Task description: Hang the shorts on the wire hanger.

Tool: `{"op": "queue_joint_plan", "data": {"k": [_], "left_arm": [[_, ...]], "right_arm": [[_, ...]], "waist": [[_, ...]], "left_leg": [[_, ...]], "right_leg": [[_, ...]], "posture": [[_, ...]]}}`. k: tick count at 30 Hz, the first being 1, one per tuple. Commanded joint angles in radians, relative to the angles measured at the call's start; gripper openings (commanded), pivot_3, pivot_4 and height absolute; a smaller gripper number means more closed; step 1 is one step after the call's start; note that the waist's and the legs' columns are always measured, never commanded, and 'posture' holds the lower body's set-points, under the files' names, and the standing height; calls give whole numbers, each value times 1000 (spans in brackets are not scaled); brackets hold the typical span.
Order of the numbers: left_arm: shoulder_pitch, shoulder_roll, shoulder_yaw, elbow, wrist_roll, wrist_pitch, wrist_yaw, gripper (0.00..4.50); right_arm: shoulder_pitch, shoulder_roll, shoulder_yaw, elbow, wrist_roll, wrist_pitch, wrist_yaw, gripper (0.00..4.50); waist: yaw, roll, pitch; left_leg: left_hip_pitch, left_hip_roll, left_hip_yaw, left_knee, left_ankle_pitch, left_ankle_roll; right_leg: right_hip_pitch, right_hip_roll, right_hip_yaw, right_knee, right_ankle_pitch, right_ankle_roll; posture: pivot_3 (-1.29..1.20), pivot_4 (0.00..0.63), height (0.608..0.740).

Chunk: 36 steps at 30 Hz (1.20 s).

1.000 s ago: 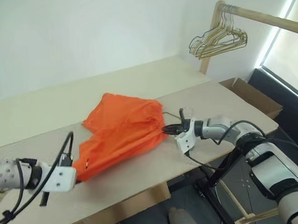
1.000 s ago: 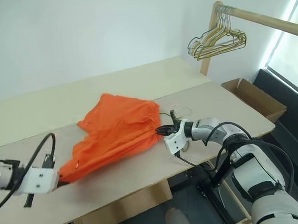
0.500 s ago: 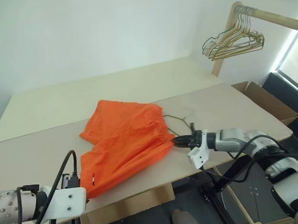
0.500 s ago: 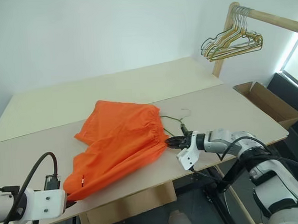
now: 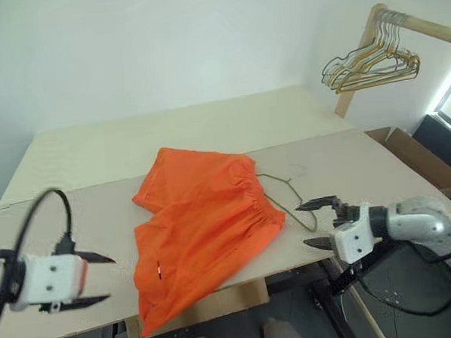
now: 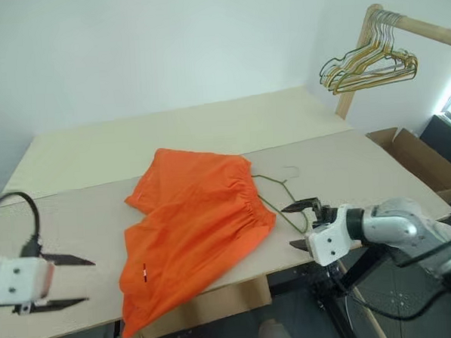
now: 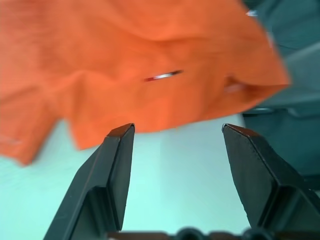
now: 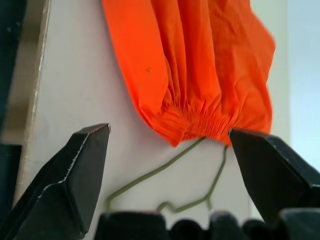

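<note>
The bright orange shorts (image 5: pixel 202 223) lie spread on the table (image 5: pixel 84 214), waistband to the right, one leg end drooping over the front edge. The thin olive wire hanger (image 5: pixel 287 181) lies flat, partly under the waistband, its hook pointing toward the back of the table. My left gripper (image 5: pixel 95 279) hovers open at the left of the shorts' lower leg, with nothing between its fingers (image 7: pixel 117 165). My right gripper (image 5: pixel 315 223) stands open just right of the hanger, near the front edge, empty. In the right wrist view the waistband (image 8: pixel 200 120) and hanger wire (image 8: pixel 150 174) lie ahead of the open jaws.
A bunch of gold and dark wire hangers (image 5: pixel 371 59) hangs on a wooden rail at the far right. An open cardboard box (image 5: pixel 426 162) sits on the floor beyond the table's right end. The table's front edge runs just under both grippers.
Both grippers have opened and let go of the shorts. The right one has drawn back to the right of the waistband, the left has lifted off the leg. The camera has also shifted.
</note>
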Motion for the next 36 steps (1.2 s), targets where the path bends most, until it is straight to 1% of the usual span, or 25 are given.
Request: {"op": "queue_joint_plan", "data": {"k": [1, 2, 4, 5, 6, 9, 11, 14, 17, 20, 22, 24, 28, 34, 35, 36], "left_arm": [[-137, -14, -79, -10, -99, 108, 88, 3015], [-182, -23, -104, -21, -128, 151, 118, 3015], [-291, -57, -163, -48, -215, 254, 180, 3015], [-332, -70, -185, -55, -248, 294, 199, 3015], [-371, -84, -208, -63, -278, 329, 215, 3015], [-452, -112, -264, -74, -324, 387, 244, 3015], [-479, -124, -290, -74, -319, 393, 255, 3015], [-494, -134, -315, -71, -311, 392, 264, 3015], [-488, -136, -321, -77, -312, 389, 268, 3015], [-481, -136, -319, -85, -316, 391, 271, 3015], [-471, -133, -309, -89, -317, 392, 272, 3015], [-462, -129, -300, -91, -319, 392, 269, 3015], [-453, -125, -293, -95, -318, 392, 270, 3015], [-449, -123, -289, -101, -317, 397, 268, 3015], [-448, -123, -289, -101, -316, 398, 266, 3015], [-448, -123, -288, -102, -316, 400, 264, 3015]], "right_arm": [[4, -18, -79, -108, 91, 377, 20, 4459], [2, -16, -84, -128, 94, 483, 20, 4459], [-39, 40, -63, -151, 110, 778, -21, 4459], [-57, 69, -51, -154, 99, 869, -36, 4459], [-82, 110, -37, -154, 88, 977, -62, 4459], [-172, 259, -14, -93, 62, 1236, -148, 4459], [-218, 337, -3, -31, 16, 1312, -211, 4459], [-286, 452, -37, 80, -3, 1396, -284, 4459], [-327, 514, -60, 174, -28, 1424, -337, 4459], [-348, 549, -90, 235, -27, 1436, -356, 4459], [-343, 544, -86, 227, -24, 1434, -334, 4104], [-335, 537, -83, 212, -9, 1444, -307, 3620], [-336, 553, -107, 229, 22, 1486, -280, 2230], [-326, 553, -111, 239, 17, 1495, -276, 181], [-323, 553, -114, 235, 18, 1499, -274, 85], [-320, 553, -117, 232, 20, 1507, -274, 85]], "waist": [[1, 0, 0], [4, 0, 0], [9, 0, 0], [10, -1, 0], [10, -1, 0], [-1, 0, -1], [-9, 0, -1], [-14, 0, -1], [-21, 0, -1], [-23, 0, -1], [-23, 0, -1], [-23, 0, -1], [-21, 0, -1], [-15, 0, -1], [-13, 0, -1], [-11, 0, -1]], "left_leg": [[1, 1, 0, 0, 0, 0], [0, 1, 0, 0, 0, 0], [-1, 2, 0, 0, 0, -1], [-2, 2, 0, 0, -1, -1], [-4, 2, 1, 0, -1, -2], [-10, 3, 2, 0, -1, -2], [-11, 3, 2, 0, -2, -3], [-16, 3, 2, 0, -1, -4], [-16, 3, 2, 0, -1, -4], [-15, 3, 2, 0, -1, -4], [-15, 3, 2, 0, -1, -4], [-15, 3, 2, 0, -1, -4], [-15, 3, 2, 0, -1, -4], [-15, 3, 2, 0, -1, -4], [-15, 4, 2, 0, -1, -4], [-15, 4, 2, 0, -1, -4]], "right_leg": [[1, 0, 0, -1, 0, 0], [1, 0, 0, -1, 0, 0], [-2, 1, 0, -1, 1, 0], [-3, 1, 0, -1, 2, -2], [-5, 1, 0, -1, 6, -7], [-13, 2, 1, 1, 9, -10], [-14, 3, 1, 1, 10, -11], [-20, 3, 1, 2, 10, -11], [-20, 4, 2, 1, 11, -12], [-19, 6, 2, 1, 11, -12], [-18, 6, 2, 0, 11, -12], [-18, 6, 2, 0, 11, -12], [-18, 7, 2, 0, 11, -12], [-18, 7, 2, 0, 11, -12], [-18, 8, 2, 0, 11, -12], [-18, 8, 2, 0, 11, -12]], "posture": [[-169, 38, 740], [-171, 37, 740], [-180, 38, 740], [-183, 36, 740], [-189, 35, 740], [-195, 34, 740], [-200, 33, 740], [-204, 33, 740], [-196, 35, 740], [-191, 37, 740], [-182, 38, 740], [-182, 38, 740], [-173, 38, 740], [-173, 39, 740], [-173, 39, 740], [-176, 41, 740]]}}
